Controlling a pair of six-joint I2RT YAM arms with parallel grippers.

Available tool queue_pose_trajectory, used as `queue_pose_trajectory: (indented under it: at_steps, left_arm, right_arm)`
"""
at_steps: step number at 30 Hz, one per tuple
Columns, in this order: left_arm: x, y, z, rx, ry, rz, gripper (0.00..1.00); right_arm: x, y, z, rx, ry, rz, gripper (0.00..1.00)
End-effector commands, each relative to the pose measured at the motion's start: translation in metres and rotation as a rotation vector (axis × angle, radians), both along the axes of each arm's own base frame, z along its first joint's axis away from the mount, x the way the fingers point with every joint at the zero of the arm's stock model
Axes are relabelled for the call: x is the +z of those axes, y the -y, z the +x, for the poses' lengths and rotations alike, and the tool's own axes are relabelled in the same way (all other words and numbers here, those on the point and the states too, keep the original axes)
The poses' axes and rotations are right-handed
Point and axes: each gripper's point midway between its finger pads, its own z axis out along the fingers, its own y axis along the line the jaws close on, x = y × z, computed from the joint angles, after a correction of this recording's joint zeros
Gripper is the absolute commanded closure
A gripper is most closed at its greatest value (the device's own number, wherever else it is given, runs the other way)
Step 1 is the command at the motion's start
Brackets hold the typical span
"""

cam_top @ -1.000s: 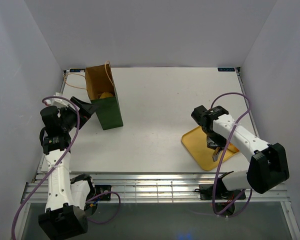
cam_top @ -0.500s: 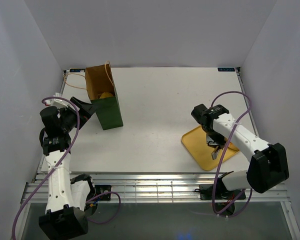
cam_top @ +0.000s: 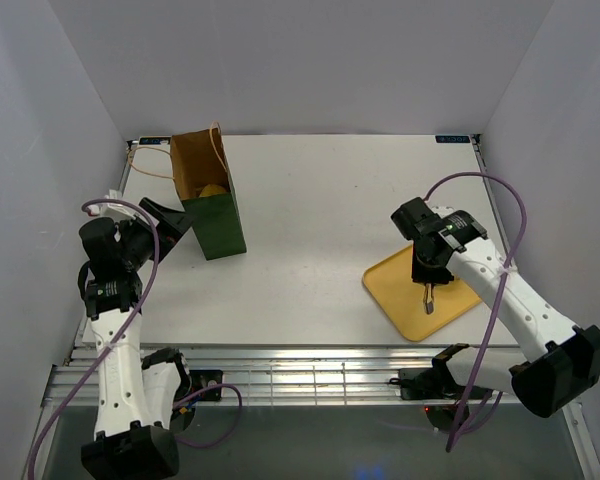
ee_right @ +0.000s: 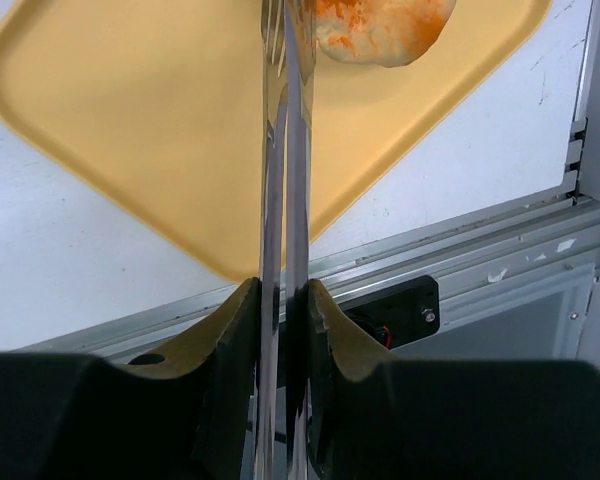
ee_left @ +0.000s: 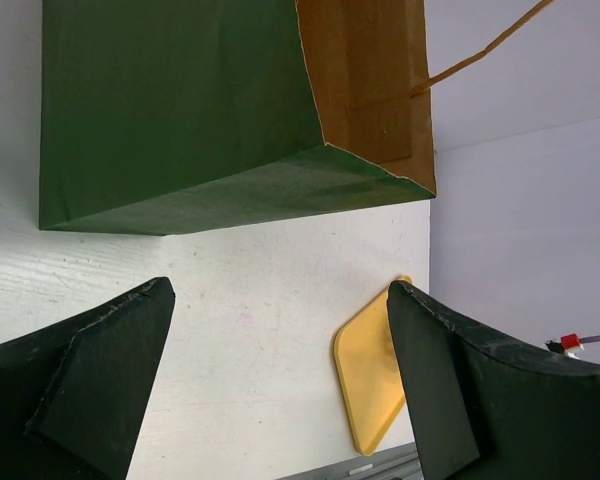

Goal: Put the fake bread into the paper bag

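The right gripper [ee_right: 282,300] pinches the tongs [ee_right: 285,150] shut; the bread [ee_right: 380,25] lies on the tray [ee_right: 130,120] just beside their blades, not between them. The left gripper [ee_left: 278,300], wide open, empty, faces the bag [ee_left: 180,110] far left

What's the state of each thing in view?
bag: upright, mouth open.
bun: inside the bag.
left gripper: open, beside the bag, holding nothing.
right gripper: shut on the tongs.
tongs: arms squeezed together.
bread: at the tongs' tips over the tray; gripped or not, unclear.
tray: lying flat.
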Motion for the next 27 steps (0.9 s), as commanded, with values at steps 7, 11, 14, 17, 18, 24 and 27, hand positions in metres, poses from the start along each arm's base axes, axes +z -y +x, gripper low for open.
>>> queue_pose_trajectory:
  at_steps: [7, 11, 14, 17, 18, 24, 27]
  left_arm:
    - [0.008, -0.007, -0.017, 0.076, -0.009, 0.030, 0.02]
    - [0.011, -0.011, -0.025, 0.111, -0.025, 0.047, 0.02]
    - [0.022, -0.013, -0.032, 0.132, -0.008, 0.063, 0.02]
    - [0.030, -0.014, -0.039, 0.144, -0.004, 0.079, 0.02]
    - [0.029, -0.014, -0.042, 0.151, -0.014, 0.082, 0.02]
    - [0.040, -0.012, -0.051, 0.153, -0.007, 0.090, 0.02]
    - [0.039, -0.015, -0.052, 0.158, -0.025, 0.105, 0.02]
  right_arm:
    - [0.041, -0.027, 0.002, 0.147, 0.151, 0.205, 0.92]
    - [0.060, -0.054, 0.008, 0.284, 0.224, 0.339, 0.92]
    - [0.080, -0.079, 0.014, 0.366, 0.275, 0.455, 0.92]
    - [0.098, -0.102, 0.015, 0.462, 0.303, 0.557, 0.92]
    - [0.110, -0.115, 0.015, 0.506, 0.317, 0.621, 0.92]
    - [0.156, -0.154, 0.009, 0.664, 0.372, 0.810, 0.92]
    - [0.175, -0.170, 0.005, 0.736, 0.395, 0.895, 0.92]
